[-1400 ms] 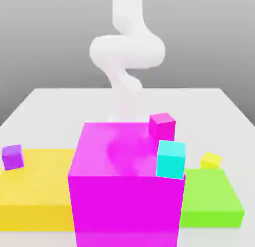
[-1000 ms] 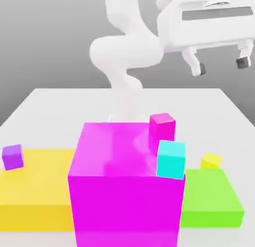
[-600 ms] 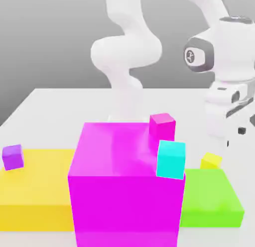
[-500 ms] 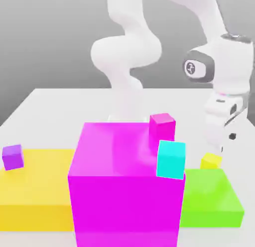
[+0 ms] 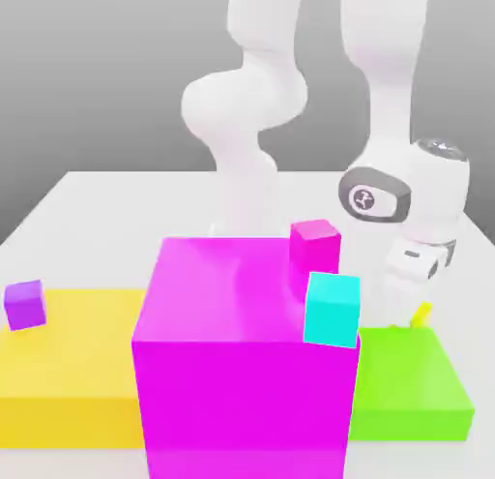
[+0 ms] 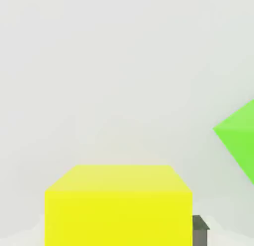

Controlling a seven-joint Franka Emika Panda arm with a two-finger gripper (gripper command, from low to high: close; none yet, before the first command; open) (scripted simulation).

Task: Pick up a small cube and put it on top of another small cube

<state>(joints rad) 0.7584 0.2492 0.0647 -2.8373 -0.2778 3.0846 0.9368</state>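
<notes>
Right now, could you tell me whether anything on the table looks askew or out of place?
Nothing stands out. The blocks sit flat; the cyan cube rests at the big magenta block's corner, and the gripper is open, reaching down to the small yellow cube.

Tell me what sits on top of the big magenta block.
A small magenta cube rests on the big magenta block near its back corner. A cyan cube overlaps its front corner; whether it rests there is unclear. The cubes hide the surface beneath them.

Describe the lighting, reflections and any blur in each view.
Exterior view: even, soft light; the glossy top of the big magenta block carries a pale reflection of the arm; edges look slightly soft. Hand view: the small yellow cube is flatly lit against the pale table, without strong shadow.
</notes>
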